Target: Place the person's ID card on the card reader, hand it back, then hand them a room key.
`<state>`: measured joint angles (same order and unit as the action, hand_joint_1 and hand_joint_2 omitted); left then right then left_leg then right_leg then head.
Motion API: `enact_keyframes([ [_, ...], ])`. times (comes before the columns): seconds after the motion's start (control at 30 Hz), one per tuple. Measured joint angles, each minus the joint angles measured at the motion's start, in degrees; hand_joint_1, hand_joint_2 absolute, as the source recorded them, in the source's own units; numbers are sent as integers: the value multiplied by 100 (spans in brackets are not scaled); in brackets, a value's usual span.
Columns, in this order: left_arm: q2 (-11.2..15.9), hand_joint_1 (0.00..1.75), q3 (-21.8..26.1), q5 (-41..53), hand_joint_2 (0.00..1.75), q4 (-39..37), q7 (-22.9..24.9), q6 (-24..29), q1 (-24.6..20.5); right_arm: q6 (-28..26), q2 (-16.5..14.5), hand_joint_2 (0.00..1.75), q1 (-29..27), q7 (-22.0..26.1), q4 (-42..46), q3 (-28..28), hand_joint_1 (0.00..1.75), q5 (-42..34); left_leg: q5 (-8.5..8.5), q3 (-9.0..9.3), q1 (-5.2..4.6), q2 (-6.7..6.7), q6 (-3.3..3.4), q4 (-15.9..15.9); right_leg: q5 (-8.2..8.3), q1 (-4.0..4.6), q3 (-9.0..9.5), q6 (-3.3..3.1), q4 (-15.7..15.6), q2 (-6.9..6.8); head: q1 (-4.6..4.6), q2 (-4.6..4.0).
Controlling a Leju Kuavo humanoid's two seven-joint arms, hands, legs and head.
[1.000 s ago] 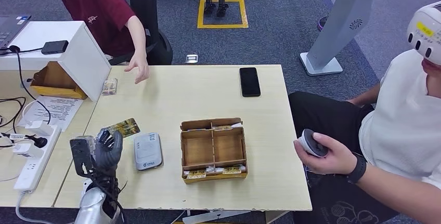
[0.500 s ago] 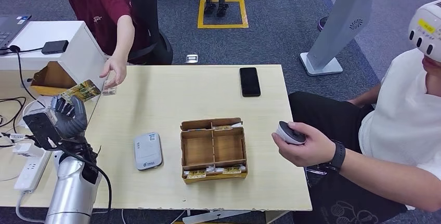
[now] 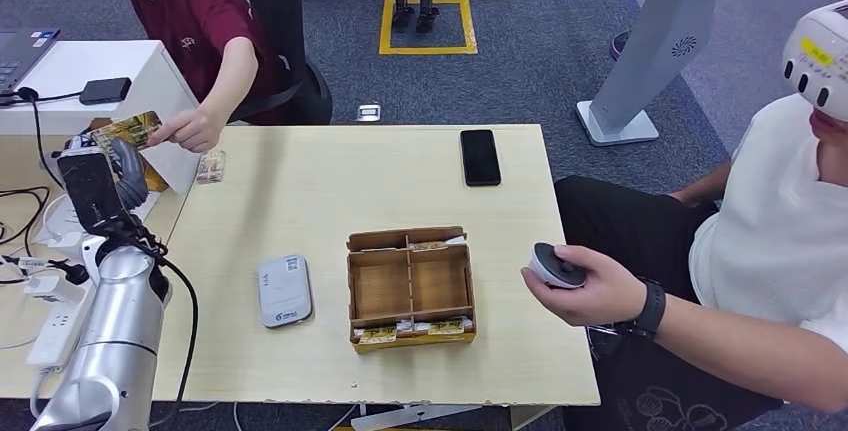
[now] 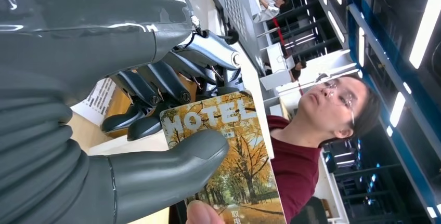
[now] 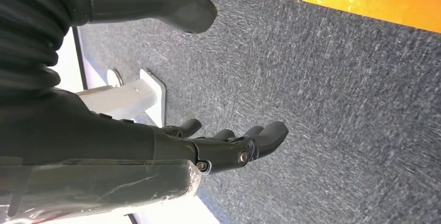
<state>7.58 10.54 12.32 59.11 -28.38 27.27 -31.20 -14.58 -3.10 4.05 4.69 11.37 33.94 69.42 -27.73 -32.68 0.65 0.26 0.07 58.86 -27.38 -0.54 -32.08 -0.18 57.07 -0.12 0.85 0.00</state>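
Observation:
My left hand (image 3: 118, 169) is raised at the table's far left and pinches a card printed with autumn trees and the word HOTEL (image 3: 127, 130) (image 4: 229, 151) between thumb and fingers. A person in a dark red shirt (image 3: 200, 21) reaches in, and their fingers (image 3: 190, 131) touch the card's other end. The white card reader (image 3: 283, 290) lies flat on the table in front of me. A brown cardboard tray (image 3: 410, 286) with cards along its near edge stands right of the reader. My right hand (image 5: 229, 143) hangs above the carpet, fingers apart and holding nothing.
A black phone (image 3: 480, 157) lies at the table's far edge. A white box (image 3: 150, 91) and an open cardboard box (image 3: 100, 156) stand at far left, with cables and a power strip (image 3: 60, 311). A person in a white shirt (image 3: 770, 251) sits at right holding a controller (image 3: 553, 266).
My left arm has lifted the card from beside the reader up and toward the far left. The person's hand moved from the table to the card and now touches it.

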Motion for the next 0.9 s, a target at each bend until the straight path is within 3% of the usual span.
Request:
enact_keyframes([
  [0.1, 11, 0, 0, 11, 175, -125, -9, -10, -43, 0, 0, 175, -8, 5, 0, 1, 0, 2, 0, 0, 0, 3, 0, 0, 0, 0, -1, 0, 0, 2, 1, 0],
  [0.7, 9, 0, 48, -328, 175, -528, 348, -335, -235, -32, -13, 175, -42, 32, 0, 3, 0, -10, 0, -3, 0, 3, 0, 0, 1, 0, -5, -1, 0, 3, 0, 0],
  [0.8, 44, 0, 38, -507, 175, -365, 492, -893, -81, -69, -13, 175, -53, 63, 0, 26, 0, -86, -1, -3, -1, 9, -1, 0, 0, -1, -5, -1, 0, 8, 1, 0],
  [0.9, 113, 0, -27, -820, 175, 305, 768, -1704, 472, -115, -13, 175, -101, 113, 0, 94, 0, -177, -6, -4, 0, 23, -4, 0, 0, -1, -10, -1, 0, 25, 4, 0],
])
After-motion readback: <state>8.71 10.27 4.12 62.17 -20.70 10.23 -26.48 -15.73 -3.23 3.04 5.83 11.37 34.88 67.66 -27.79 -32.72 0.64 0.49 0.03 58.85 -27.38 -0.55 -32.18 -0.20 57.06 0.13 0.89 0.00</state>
